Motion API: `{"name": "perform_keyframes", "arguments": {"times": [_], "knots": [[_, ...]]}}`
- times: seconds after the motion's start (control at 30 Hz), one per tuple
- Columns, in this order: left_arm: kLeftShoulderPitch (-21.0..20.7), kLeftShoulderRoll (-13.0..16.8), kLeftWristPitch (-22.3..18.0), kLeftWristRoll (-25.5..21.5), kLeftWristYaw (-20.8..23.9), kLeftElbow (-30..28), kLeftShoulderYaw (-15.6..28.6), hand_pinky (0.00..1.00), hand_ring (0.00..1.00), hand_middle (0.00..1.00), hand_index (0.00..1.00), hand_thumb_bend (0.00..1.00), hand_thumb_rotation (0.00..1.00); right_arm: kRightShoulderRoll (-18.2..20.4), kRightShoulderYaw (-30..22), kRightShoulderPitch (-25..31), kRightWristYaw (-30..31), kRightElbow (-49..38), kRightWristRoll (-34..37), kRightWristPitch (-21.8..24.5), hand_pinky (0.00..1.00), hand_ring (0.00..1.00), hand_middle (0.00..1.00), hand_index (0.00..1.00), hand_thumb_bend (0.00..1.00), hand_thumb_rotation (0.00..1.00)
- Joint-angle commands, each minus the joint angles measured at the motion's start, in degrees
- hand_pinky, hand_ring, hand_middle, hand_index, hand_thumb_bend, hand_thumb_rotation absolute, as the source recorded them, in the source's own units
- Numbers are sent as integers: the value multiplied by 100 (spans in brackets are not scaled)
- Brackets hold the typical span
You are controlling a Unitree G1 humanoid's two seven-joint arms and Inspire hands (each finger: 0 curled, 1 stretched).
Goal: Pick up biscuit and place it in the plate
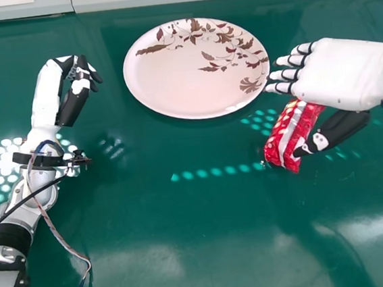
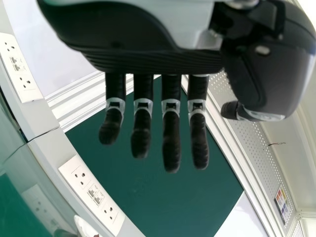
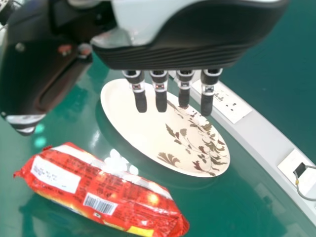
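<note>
The right robot hand [image 1: 347, 71] was spread, its fingers straight right of the plate [image 1: 165, 81]; the biscuit packet [image 1: 280, 135] lay near the plate's right near side, seemingly ungripped, though overlap obscured contact. An off-centre thumb closure could have skidded the crinkled, glossy, oblong wrapper into the smooth, leaf-patterned plate across the shiny surface [image 1: 188, 252]. The left robot hand [image 1: 72, 104] was relaxed, left of the plate.

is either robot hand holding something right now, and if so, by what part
Nothing is held: the right hand is open over the red biscuit packet, not gripping it, and the left hand is empty.
</note>
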Motion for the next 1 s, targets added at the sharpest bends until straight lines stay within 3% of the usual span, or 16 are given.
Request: {"name": "perform_keyframes", "arguments": {"times": [0.0, 0.3, 0.83, 0.97], "knots": [[124, -17, -7, -97, -58, -33, 47, 12, 16, 24, 34, 27, 25, -132, 70, -163, 153, 19, 158, -54, 90, 100, 100, 100, 100, 26], [142, -45, 43, -120, -83, -41, 49, 14, 18, 25, 34, 29, 29, -228, 248, -571, 776, -35, 401, -167, 84, 100, 100, 100, 100, 28], [220, -33, -12, -251, -208, -93, 91, 13, 17, 24, 34, 28, 23, -246, 158, -278, 629, 275, 599, -554, 78, 99, 100, 100, 100, 26], [233, -24, -63, -284, -213, -90, 101, 13, 16, 24, 34, 29, 26, -256, 123, -88, 558, 335, 615, -651, 79, 99, 100, 100, 100, 24]]}}
